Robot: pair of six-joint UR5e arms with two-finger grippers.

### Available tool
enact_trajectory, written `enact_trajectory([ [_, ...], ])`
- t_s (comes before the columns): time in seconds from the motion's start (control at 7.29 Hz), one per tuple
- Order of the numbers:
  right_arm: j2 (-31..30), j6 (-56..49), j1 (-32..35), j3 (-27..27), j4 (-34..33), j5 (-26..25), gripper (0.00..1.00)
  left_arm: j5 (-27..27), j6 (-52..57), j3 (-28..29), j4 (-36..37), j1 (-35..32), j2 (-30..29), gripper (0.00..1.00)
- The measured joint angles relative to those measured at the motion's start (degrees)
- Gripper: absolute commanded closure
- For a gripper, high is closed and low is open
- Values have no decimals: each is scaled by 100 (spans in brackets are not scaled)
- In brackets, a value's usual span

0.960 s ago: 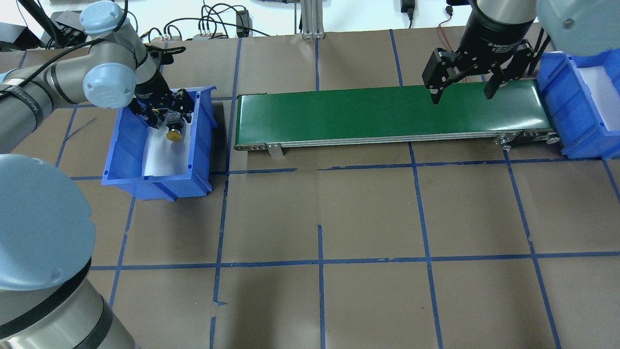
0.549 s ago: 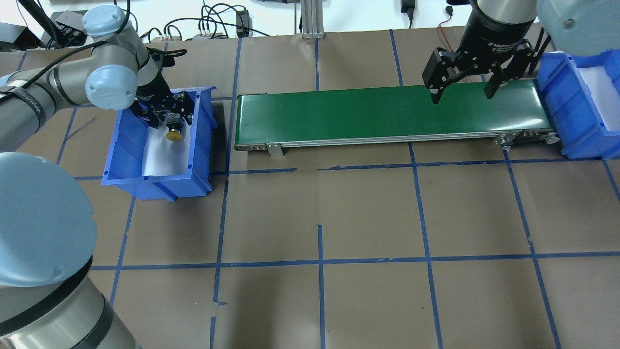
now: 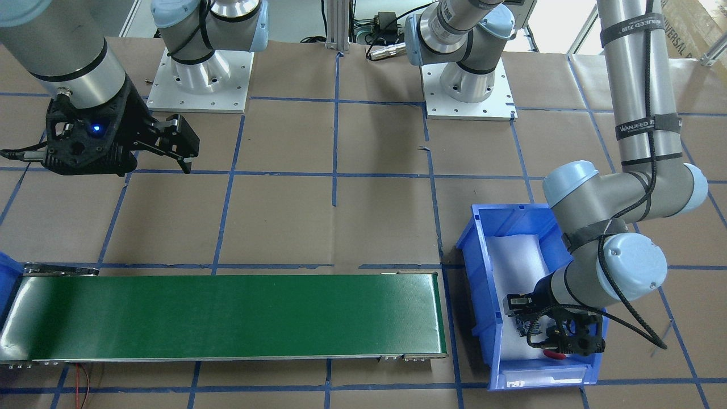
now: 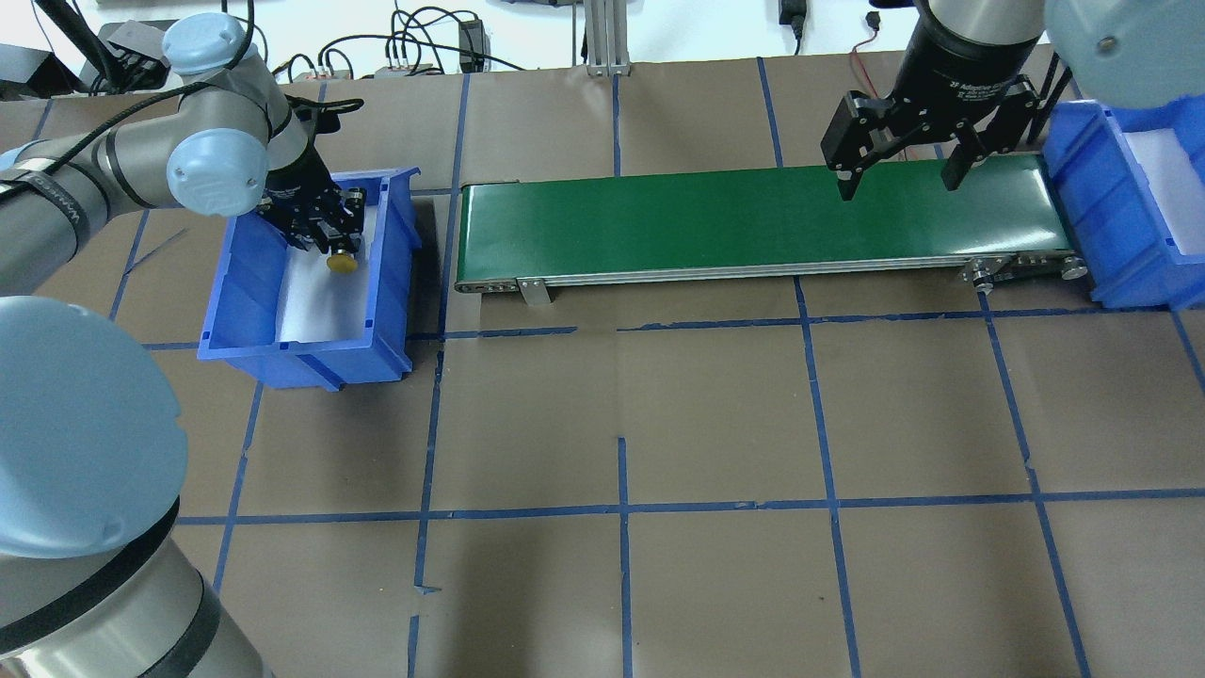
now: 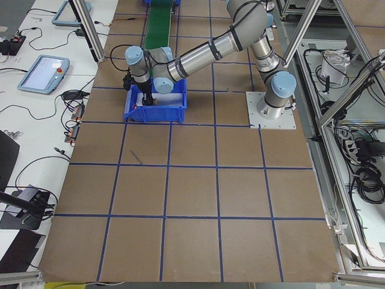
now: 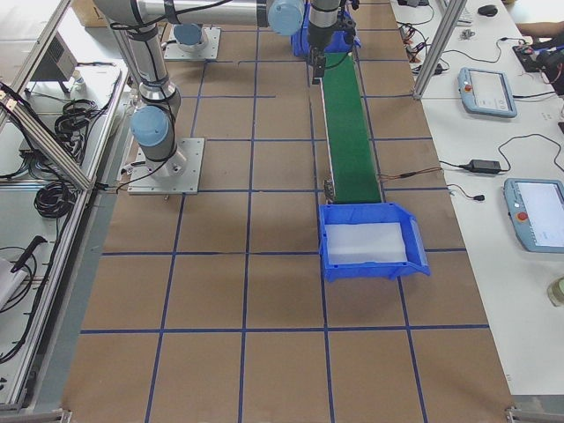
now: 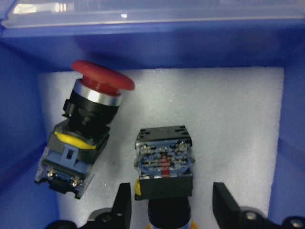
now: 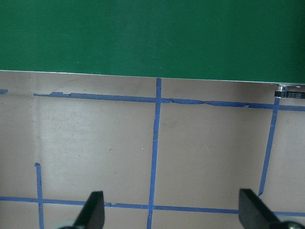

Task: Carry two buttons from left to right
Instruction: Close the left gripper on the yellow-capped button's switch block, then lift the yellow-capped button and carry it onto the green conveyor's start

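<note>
The yellow button [image 7: 164, 164] lies in the left blue bin [image 4: 301, 363], its grey block towards the wrist camera and its yellow cap [image 4: 343, 265] showing from overhead. The red button [image 7: 95, 105] lies tilted beside it, apart from it; its cap also shows in the front view [image 3: 554, 355]. My left gripper [image 7: 171, 207] is low in the bin, open, with one finger [image 7: 123, 205] on each side of the yellow button and small gaps to it. My right gripper [image 4: 899, 188] is open and empty above the bare table beside the green conveyor [image 4: 753, 217].
A second blue bin [image 4: 1130, 235] with white padding stands at the conveyor's right end. The left bin's walls [image 7: 286, 143] stand close around my left gripper. Brown paper with blue tape lines covers the table [image 4: 621, 424].
My left gripper has shifted slightly in the bin and its fingers have drawn narrower around the yellow button. The right arm has not moved.
</note>
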Motion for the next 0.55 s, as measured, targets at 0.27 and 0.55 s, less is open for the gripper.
enact_trajectory([
  [0.27, 0, -18, 0, 1, 3, 0, 0, 41, -12, 77, -35, -4, 121, 68],
  [0.55, 0, -21, -6, 7, 4, 0, 0, 66, -70, 120, -407, -17, 525, 68],
])
